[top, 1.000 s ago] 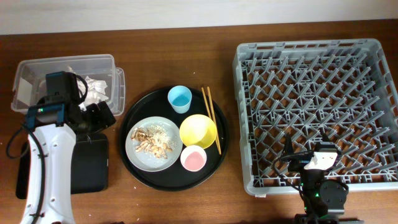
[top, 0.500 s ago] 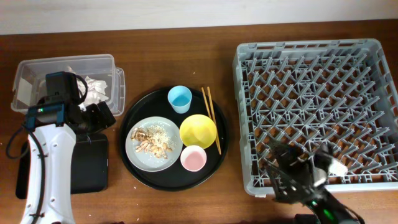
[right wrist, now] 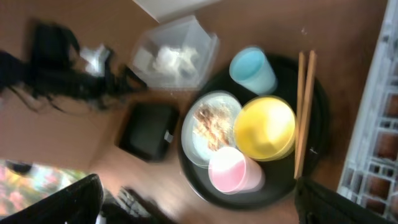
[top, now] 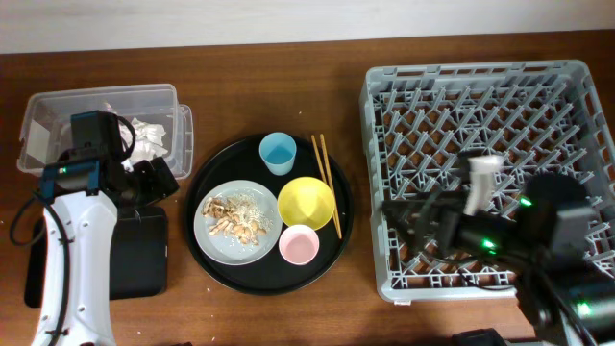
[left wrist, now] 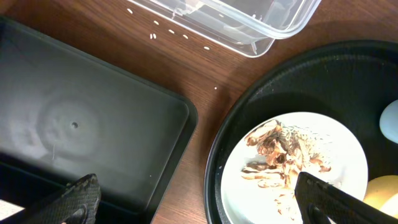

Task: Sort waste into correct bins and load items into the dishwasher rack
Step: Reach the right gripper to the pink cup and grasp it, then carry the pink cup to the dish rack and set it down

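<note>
The grey dishwasher rack (top: pixel 538 96) fills the right side. A pale grey plate (top: pixel 219 240) with beige-brown food scraps (top: pixel 233 216), a yellow bowl (top: pixel 307 202), a pink cup (top: pixel 299 245), a light-blue cup (top: pixel 278 152) and chopsticks (top: pixel 326 178) sit on a round black tray (top: pixel 207 183). Crumpled paper wrappers (top: pixel 144 137) lie in the clear tub (top: pixel 101 96). The shallow black tray (top: pixel 139 259) is empty. My left gripper (top: pixel 154 181) (left wrist: pixel 199 208) is open and empty between the black tray and the plate (left wrist: pixel 348 155). My right gripper (top: pixel 423 216) (right wrist: pixel 199 205) is open and empty above the rack's front left part. It faces the pink cup (right wrist: pixel 233 171) and yellow bowl (right wrist: pixel 266 127).
The round black tray (left wrist: pixel 249 99) lies close to the shallow tray's corner (left wrist: pixel 180 112), with a strip of bare wood between. The rack's left wall stands a little right of the chopsticks (right wrist: pixel 303 112). A pale wall edge runs along the table's far side.
My right arm has risen from the table's front edge and swung up over the rack's front left part, still blurred with motion. My left arm has not moved.
</note>
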